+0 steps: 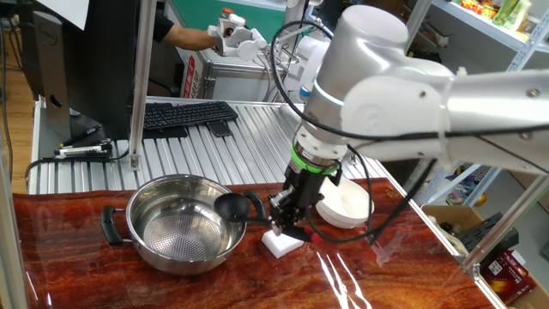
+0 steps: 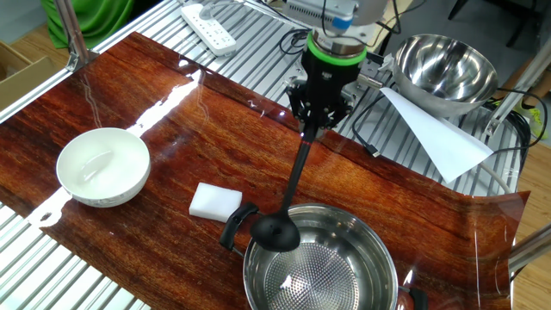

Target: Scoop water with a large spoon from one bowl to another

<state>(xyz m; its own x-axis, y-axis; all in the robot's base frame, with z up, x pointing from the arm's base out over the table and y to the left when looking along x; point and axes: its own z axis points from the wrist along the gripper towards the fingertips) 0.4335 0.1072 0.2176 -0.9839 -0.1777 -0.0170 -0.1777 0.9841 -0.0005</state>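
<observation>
End effector (image 2: 311,127) is clamping the ladle (image 2: 277,227) handle partway along, jaws nearly closed. Ladle cup is hanging over the pot (image 2: 379,258) rim; white bowl (image 2: 102,166) is sitting well apart.

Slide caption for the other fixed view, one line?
Gripper holds black plastic ladle over the steel pot's rim; white bowl waits aside.

Count of things on and near the table

One ladle (image 2: 277,228), one steel pot (image 2: 362,280), one white bowl (image 2: 103,166), one white block (image 2: 214,201), one steel bowl (image 2: 443,69).
</observation>
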